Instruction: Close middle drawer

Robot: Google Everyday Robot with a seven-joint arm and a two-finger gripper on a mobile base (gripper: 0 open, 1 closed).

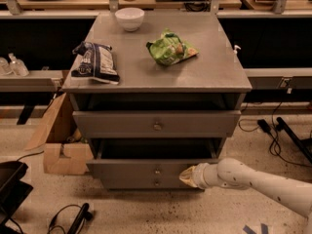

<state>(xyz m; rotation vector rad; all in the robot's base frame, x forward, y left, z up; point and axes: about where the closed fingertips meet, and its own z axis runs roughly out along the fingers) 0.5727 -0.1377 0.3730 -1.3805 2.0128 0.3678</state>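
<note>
Grey metal-look middle drawer (pixel 131 168) — boxy, open | gripper (pixel 187 176) at front's right end

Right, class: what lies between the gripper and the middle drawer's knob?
Camera view: only bare panel. The gripper is at the middle drawer's right end, the knob at its centre.

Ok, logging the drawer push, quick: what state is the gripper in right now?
The gripper: at the right end of the middle drawer front; shut.
</note>
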